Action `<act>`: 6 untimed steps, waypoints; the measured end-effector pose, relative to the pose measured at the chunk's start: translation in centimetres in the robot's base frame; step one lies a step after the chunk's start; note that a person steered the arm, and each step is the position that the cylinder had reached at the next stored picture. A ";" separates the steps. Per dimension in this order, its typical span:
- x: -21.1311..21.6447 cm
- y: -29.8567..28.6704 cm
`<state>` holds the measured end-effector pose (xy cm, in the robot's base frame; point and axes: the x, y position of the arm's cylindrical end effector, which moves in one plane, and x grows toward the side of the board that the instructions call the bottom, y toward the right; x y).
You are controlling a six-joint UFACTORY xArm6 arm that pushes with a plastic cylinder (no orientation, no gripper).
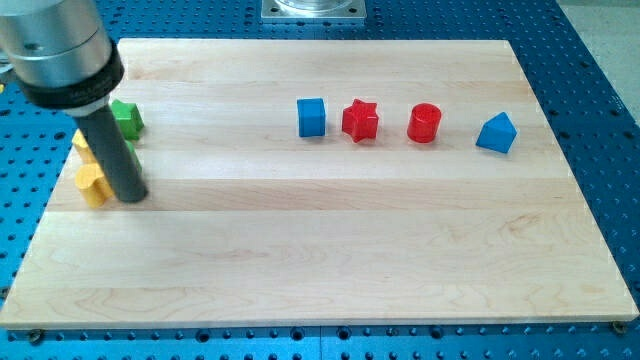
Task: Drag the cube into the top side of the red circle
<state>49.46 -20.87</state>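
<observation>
A blue cube [312, 117] stands near the view's top centre of the wooden board [330, 250]. To its right sit a red star [360, 120] and then a red circle, a short cylinder [424, 123]. My rod comes down at the view's left, and my tip [132, 197] rests on the board far to the left of the cube. It is right beside a yellow block [92, 185], whose shape I cannot make out.
A blue triangular block [497, 133] sits at the right end of the row. A green block [127, 118] and another yellow block [82, 142] lie at the left, partly hidden behind the rod. A blue perforated table [600, 60] surrounds the board.
</observation>
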 end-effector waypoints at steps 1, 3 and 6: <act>-0.9 10.0; -14.6 18.6; -22.6 26.0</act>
